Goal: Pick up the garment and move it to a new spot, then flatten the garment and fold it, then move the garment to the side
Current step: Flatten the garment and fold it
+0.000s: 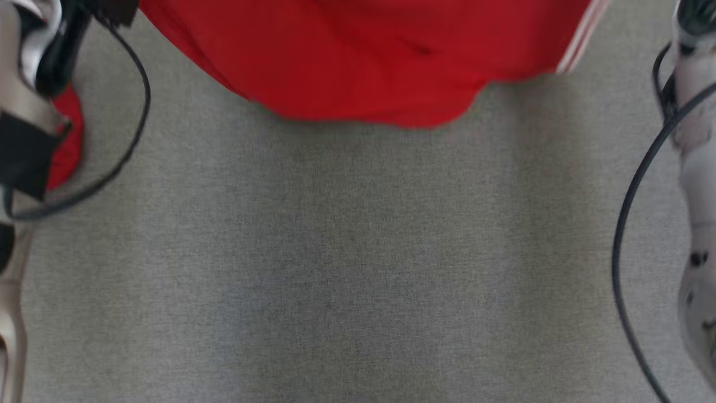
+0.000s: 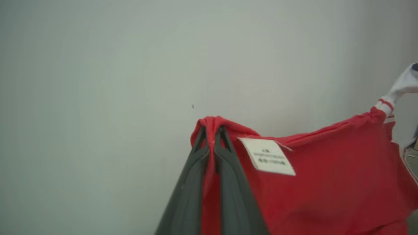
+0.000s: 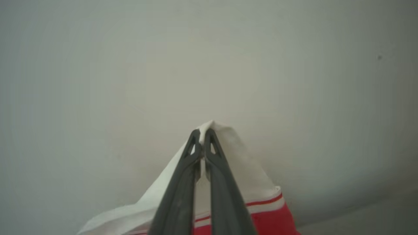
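Surface: grey cloth (image 1: 358,268).
Garment (image 1: 363,56): red, hanging at 12 o'clock.
Left gripper (image 2: 213,133): clamped on red edge (image 2: 212,121).
Right gripper (image 3: 202,138): clamped on white trim (image 3: 230,138).
Tip: spread taut, lower both hands evenly.

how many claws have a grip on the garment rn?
2: left claw is shut on the garment's red edge beside the white label; right claw is shut on its white end.

Head cam's looking down on a grey woven surface (image 1: 358,252), wrist cams peering close along dark fingers (image 2: 186,195) at a pale wall (image 2: 98,65), all sharing the red cloth garment (image 1: 363,56).
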Tool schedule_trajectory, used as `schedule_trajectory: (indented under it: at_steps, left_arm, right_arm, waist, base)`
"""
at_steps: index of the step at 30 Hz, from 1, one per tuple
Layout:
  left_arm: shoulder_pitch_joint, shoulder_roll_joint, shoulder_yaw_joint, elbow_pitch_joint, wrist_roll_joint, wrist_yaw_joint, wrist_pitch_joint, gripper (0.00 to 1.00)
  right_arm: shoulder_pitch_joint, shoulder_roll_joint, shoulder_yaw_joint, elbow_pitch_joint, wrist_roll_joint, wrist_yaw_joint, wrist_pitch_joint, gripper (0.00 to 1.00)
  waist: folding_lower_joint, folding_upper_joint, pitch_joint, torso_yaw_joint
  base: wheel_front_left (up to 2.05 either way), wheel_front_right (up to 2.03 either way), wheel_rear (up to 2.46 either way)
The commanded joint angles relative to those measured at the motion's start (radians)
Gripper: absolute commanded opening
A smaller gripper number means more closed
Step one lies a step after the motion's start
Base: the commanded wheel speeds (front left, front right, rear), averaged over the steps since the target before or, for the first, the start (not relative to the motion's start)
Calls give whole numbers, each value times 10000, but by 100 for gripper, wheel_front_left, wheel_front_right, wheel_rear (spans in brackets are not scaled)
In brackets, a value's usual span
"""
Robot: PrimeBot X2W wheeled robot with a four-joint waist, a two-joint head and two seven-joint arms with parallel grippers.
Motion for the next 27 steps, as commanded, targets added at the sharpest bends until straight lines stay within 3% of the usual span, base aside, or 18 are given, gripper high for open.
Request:
schedule_trajectory:
  at_steps: [1,15,25,27]
  left_arm:
    - [-432,-82,-116,349,-186,12,-180,0]
    - [-4475,-821,-1711,3492,-536,11,-888,0]
    - [-5762,-1358,-2532,4775,-378,11,-1426,0]
    - [-6039,-1498,-2307,4986,-632,20,-1563,0]
  right_arm:
    - [-411,-62,11,311,-196,4,-98,0]
    - [-5009,-7,-66,4082,-2802,4,-1326,0]
    - [-6334,156,127,5196,-3949,4,-1933,0]
    - [-6568,105,39,5288,-3998,4,-2082,0]
  waist:
    - [-5,-3,596,-30]
    - [-5,-3,130,-414]
    - [-5,-3,4,-451]
    - [-5,-3,40,-418]
  base:
    - [0,0,0]
    - [0,0,0]
    - [0,0,0]
    - [0,0,0]
